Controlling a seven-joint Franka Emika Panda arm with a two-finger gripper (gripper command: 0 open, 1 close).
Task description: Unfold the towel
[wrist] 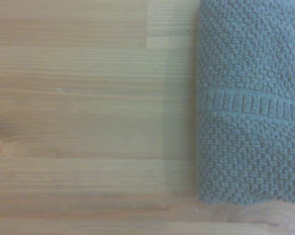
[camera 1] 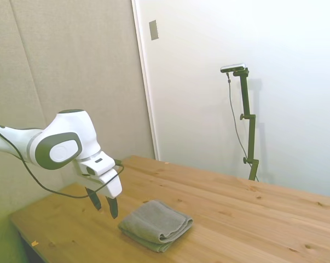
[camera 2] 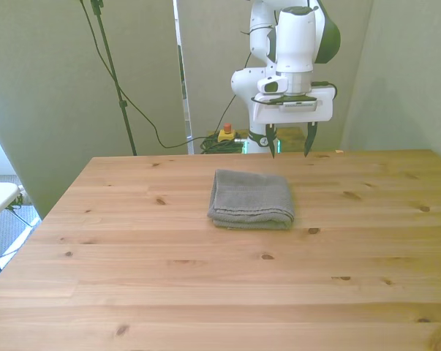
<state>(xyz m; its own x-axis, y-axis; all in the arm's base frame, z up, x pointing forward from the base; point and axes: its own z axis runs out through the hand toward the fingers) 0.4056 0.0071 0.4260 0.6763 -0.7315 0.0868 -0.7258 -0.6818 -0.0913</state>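
The grey-green towel (camera 1: 155,224) lies folded in layers on the wooden table (camera 1: 252,219), its rounded folded edges facing the camera in the front view (camera 2: 251,199). My gripper (camera 1: 103,203) hangs open above the table, just short of the towel's edge on the arm's side, touching nothing. From the front the gripper (camera 2: 288,143) sits behind the towel, slightly toward the front view's right, fingers spread apart. The wrist view shows one edge of the towel (wrist: 250,103) with its woven band, next to bare wood.
A pale wall and door frame (camera 1: 145,82) stand behind the table in the side view. Behind the table's far edge in the front view lie cables and a small yellow and red device (camera 2: 226,133) by the arm's base.
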